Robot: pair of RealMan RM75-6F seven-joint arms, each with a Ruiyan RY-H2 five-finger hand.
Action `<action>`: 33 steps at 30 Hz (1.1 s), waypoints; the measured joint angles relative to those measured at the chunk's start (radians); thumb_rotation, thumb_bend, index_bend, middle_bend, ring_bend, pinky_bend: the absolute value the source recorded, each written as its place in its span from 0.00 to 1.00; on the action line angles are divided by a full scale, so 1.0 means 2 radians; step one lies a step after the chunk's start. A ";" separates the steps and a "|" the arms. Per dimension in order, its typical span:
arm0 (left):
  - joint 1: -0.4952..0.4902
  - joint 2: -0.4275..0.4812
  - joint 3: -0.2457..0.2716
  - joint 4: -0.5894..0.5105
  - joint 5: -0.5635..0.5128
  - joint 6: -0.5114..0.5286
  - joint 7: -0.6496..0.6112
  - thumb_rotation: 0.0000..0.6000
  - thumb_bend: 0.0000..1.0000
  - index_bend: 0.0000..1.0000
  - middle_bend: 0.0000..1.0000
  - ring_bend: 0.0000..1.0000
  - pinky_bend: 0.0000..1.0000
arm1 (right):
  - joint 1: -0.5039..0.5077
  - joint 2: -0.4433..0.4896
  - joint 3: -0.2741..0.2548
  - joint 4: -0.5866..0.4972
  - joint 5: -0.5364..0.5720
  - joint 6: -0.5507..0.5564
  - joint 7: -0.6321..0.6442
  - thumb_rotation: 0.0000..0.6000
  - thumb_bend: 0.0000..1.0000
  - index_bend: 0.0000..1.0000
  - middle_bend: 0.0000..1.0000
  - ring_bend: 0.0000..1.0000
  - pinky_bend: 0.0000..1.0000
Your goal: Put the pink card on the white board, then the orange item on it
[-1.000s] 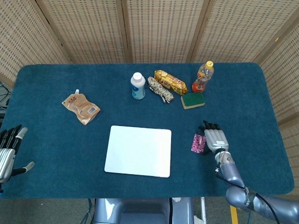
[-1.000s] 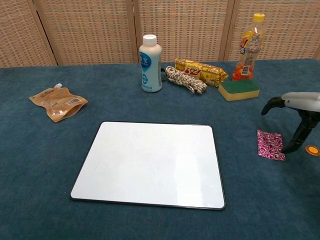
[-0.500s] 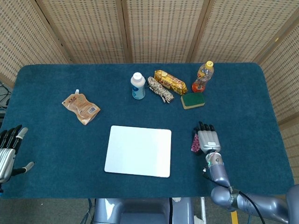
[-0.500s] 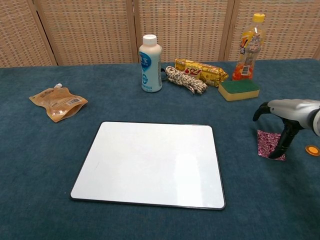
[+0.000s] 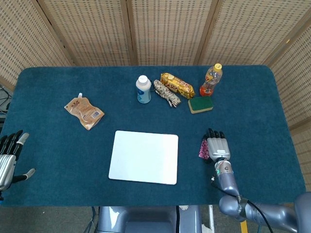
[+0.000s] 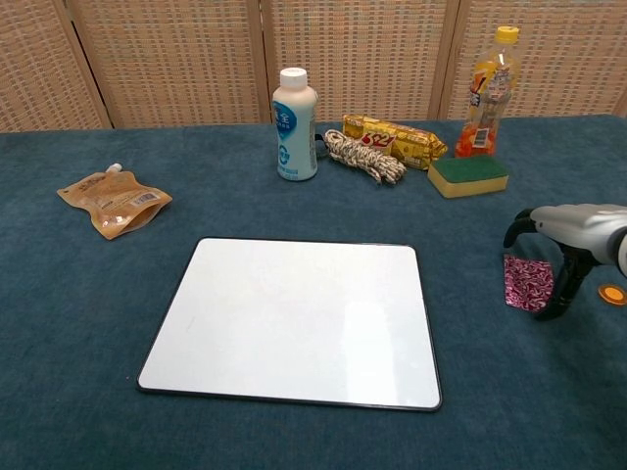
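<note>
The pink patterned card (image 6: 525,282) (image 5: 204,149) lies on the blue cloth, right of the white board (image 6: 294,318) (image 5: 144,156). My right hand (image 6: 573,235) (image 5: 217,144) hovers over the card's right side. The thumb comes down on the card's right edge and the fingers arch above it, not closed around it. A small orange disc (image 6: 612,293) lies just right of the hand; the head view hides it. My left hand (image 5: 7,158) hovers at the table's left edge, fingers apart and holding nothing.
Along the back stand a white bottle (image 6: 295,124), a coiled rope (image 6: 364,157), a yellow snack pack (image 6: 394,140), a green-and-yellow sponge (image 6: 467,175) and an orange drink bottle (image 6: 487,93). A tan pouch (image 6: 115,203) lies at the left.
My right hand shifted left over the card, then settled back slightly right with the thumb on the card's right edge. The card looks narrower in the head view. The left hand stayed put.
</note>
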 measured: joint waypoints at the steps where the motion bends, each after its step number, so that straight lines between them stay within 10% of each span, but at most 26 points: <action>1: 0.000 0.000 0.000 0.000 0.000 0.000 0.000 1.00 0.01 0.00 0.00 0.00 0.00 | 0.000 -0.001 -0.001 0.002 0.000 0.000 0.000 1.00 0.13 0.18 0.00 0.00 0.00; 20: -0.002 -0.001 0.001 -0.001 -0.002 -0.003 0.003 1.00 0.01 0.00 0.00 0.00 0.00 | -0.005 -0.010 -0.005 0.027 -0.009 -0.003 0.005 1.00 0.31 0.55 0.00 0.00 0.00; 33: -0.003 -0.002 0.001 -0.002 -0.004 -0.004 0.005 1.00 0.01 0.00 0.00 0.00 0.00 | -0.014 -0.008 -0.007 0.018 -0.043 0.005 0.017 1.00 0.31 0.56 0.00 0.00 0.00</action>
